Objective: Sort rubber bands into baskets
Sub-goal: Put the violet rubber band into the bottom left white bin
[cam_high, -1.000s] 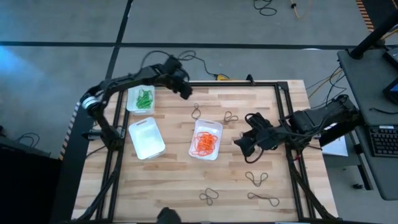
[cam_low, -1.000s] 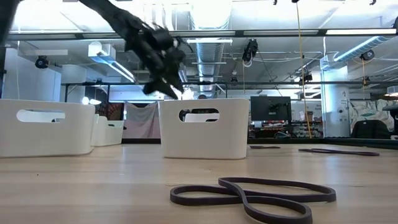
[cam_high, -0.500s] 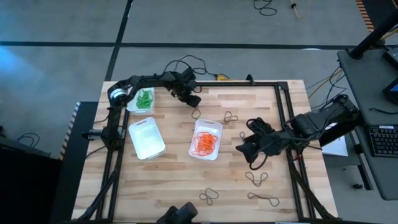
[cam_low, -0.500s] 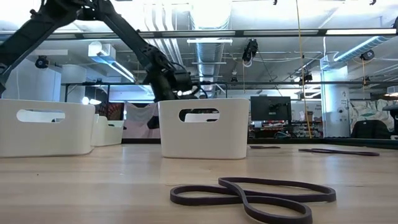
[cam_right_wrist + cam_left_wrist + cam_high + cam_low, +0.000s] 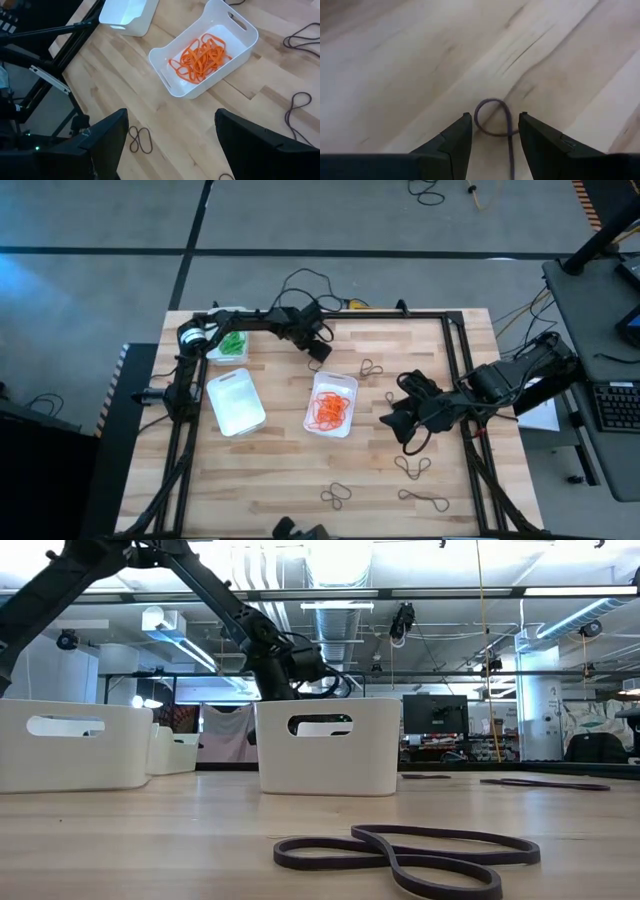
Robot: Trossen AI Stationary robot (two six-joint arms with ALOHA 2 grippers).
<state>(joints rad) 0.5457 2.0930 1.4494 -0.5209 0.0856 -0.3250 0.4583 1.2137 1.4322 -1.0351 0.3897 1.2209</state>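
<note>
My left gripper [image 5: 492,117] is open and points steeply down at the far middle of the table [image 5: 320,352]. Its fingers stand on either side of a dark rubber band [image 5: 492,100] that lies flat on the wood. Whether they touch it I cannot tell. Three white baskets sit on the table: one with green bands [image 5: 232,340], partly under my left arm, one that looks empty [image 5: 235,402], and one with orange bands [image 5: 331,403] [image 5: 202,55]. My right gripper [image 5: 395,420] [image 5: 171,114] hangs open above the table, right of the orange basket.
More dark bands lie loose on the wood: one at the far middle [image 5: 371,368], one toward the near right [image 5: 412,467], two by the near edge [image 5: 337,496] [image 5: 425,500]. In the low view one lies in front [image 5: 410,855], and the orange basket [image 5: 328,745] partly hides my left gripper.
My left gripper has come down from beside the green basket and moved toward the table's right, tipping steeper, until its fingers stand around the dark band. Its opening looks unchanged. The band has stayed where it was.
</note>
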